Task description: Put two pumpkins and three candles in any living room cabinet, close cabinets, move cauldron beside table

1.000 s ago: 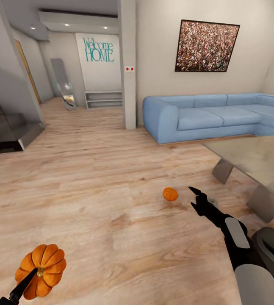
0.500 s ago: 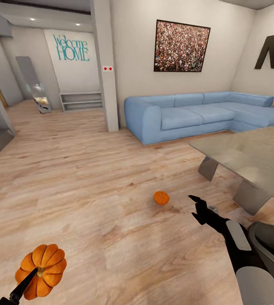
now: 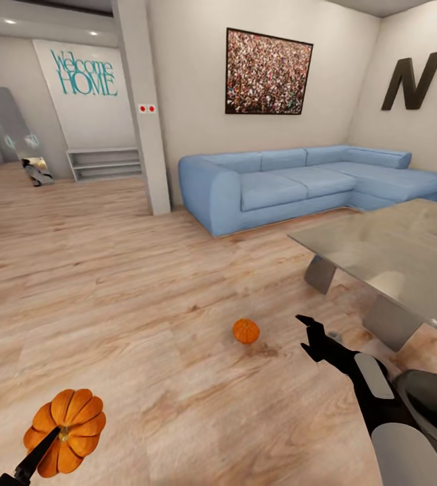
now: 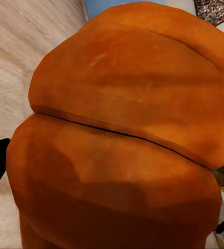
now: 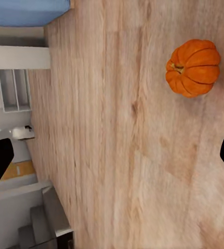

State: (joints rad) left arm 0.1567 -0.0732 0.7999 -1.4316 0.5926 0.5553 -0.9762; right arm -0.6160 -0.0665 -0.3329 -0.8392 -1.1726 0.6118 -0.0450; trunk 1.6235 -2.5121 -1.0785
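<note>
One bright-orange pumpkin is held low at the left of the head view, my left gripper shut on it; up close in the left wrist view its ribbed skin hides almost everything else. A second, smaller pumpkin lies on the wood floor ahead, and the right wrist view sees that pumpkin too. My right gripper hovers open just right of it, a short gap away, with nothing between its fingers. The candles, cabinet and cauldron are out of view.
A grey glass-topped table stands at the right, close to my right arm. A blue corner sofa lines the far wall. A grey pillar and a low shelf stand further back. Open wood floor spreads left and centre.
The whole view has swung to the right: sofa, pillar and table slid left, and a wall letter appeared. Both grippers keep their poses; the floor pumpkin now sits lower and further left.
</note>
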